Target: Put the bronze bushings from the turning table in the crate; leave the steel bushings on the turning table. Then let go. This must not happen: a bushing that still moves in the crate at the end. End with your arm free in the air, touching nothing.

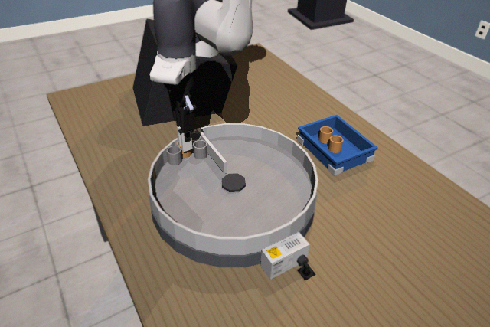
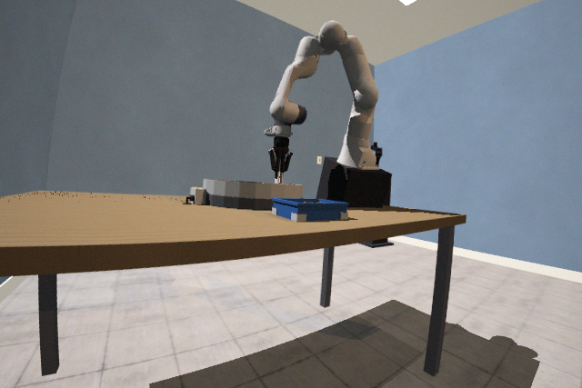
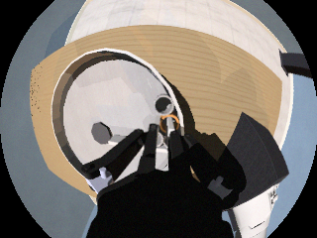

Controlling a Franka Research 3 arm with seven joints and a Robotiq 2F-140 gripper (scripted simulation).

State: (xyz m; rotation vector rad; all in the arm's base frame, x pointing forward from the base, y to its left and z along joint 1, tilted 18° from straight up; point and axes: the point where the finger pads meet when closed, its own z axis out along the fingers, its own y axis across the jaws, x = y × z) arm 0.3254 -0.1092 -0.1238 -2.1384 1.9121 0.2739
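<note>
A bronze bushing [image 1: 184, 153] [image 3: 173, 119] stands on the turning table [image 1: 233, 236] [image 2: 244, 188] at its back left, wedged between two steel bushings [image 1: 173, 155] [image 1: 200, 149]; one steel bushing also shows in the wrist view [image 3: 162, 103]. My gripper [image 1: 185, 142] [image 2: 280, 179] [image 3: 162, 122] points straight down over the bronze bushing. Its fingers are nearly together and their tips reach down to the bushing's rim. I see nothing lifted. The blue crate [image 1: 357, 138] [image 2: 310, 211] on the right holds two bronze bushings [image 1: 325, 134] [image 1: 335, 143].
A white sweeper bar [image 1: 215, 155] runs from the steel bushings toward the dark hub [image 1: 233, 182]. A grey control box [image 1: 285, 259] with a lever sits at the turning table's front. The arm's black pedestal [image 1: 154, 93] stands just behind the turning table.
</note>
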